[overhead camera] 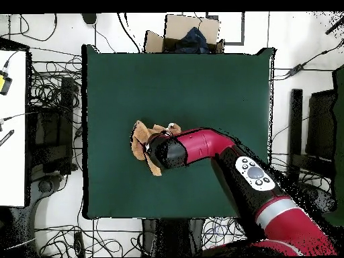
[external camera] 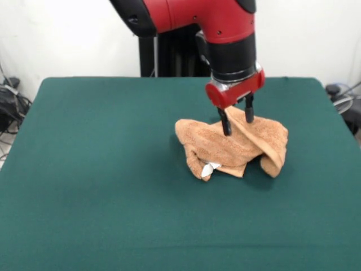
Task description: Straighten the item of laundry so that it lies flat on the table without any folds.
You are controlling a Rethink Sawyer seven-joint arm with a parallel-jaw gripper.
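The arm reaches straight down, its claw (external camera: 236, 124) open at a raised fold of the crumpled towel (external camera: 237, 148) on the counter (external camera: 101, 169).

A light orange-tan terry-cloth towel (external camera: 237, 144) (overhead camera: 142, 144) with a small white tag (external camera: 210, 168) on a dark green felt-topped table (external camera: 101, 169) (overhead camera: 201, 87), under a red-and-black robot arm (external camera: 225, 39) (overhead camera: 201, 148) with black gripper (external camera: 237, 119).
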